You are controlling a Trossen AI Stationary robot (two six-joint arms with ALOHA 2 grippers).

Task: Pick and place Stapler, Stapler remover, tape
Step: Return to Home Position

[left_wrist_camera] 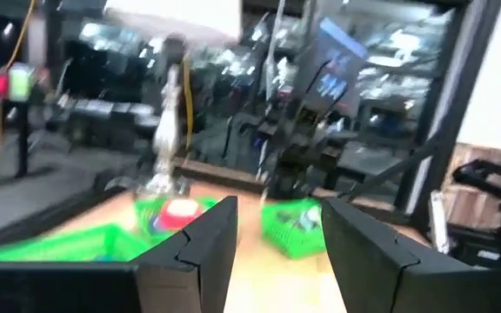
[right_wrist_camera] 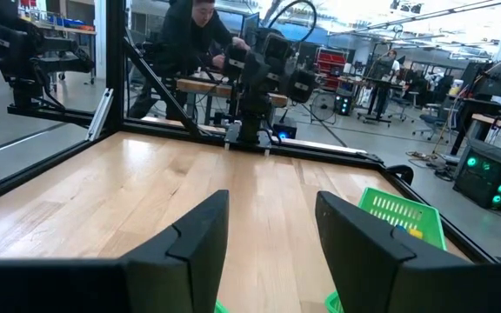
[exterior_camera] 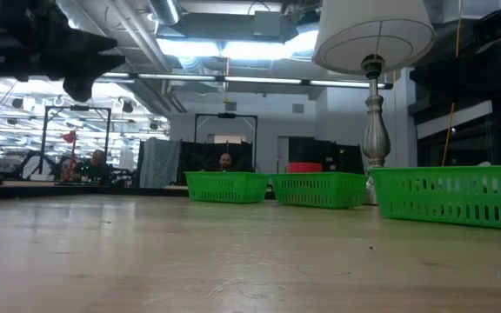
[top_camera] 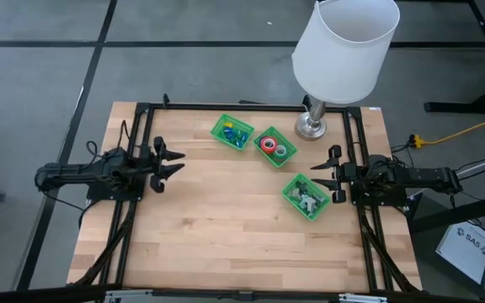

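Observation:
Three green trays stand on the wooden table. The far tray point(top_camera: 231, 133) holds small blue, yellow and green pieces. The middle tray point(top_camera: 274, 146) holds a red tape roll point(top_camera: 268, 144) and another small ring. The tray nearest the right arm point(top_camera: 306, 196) holds pale grey pieces. I cannot pick out a stapler or a stapler remover among them. My left gripper point(top_camera: 178, 162) point(left_wrist_camera: 277, 248) hovers open at the table's left side, pointing toward the trays. My right gripper point(top_camera: 317, 173) point(right_wrist_camera: 268, 239) hovers open just right of the near tray.
A table lamp with a white shade point(top_camera: 345, 46) stands on its metal base point(top_camera: 312, 126) at the far right corner, close to the middle tray. A black frame point(top_camera: 226, 108) runs round the table. Bare wood point(top_camera: 226, 227) lies between the arms and toward the near edge. People show beyond the table.

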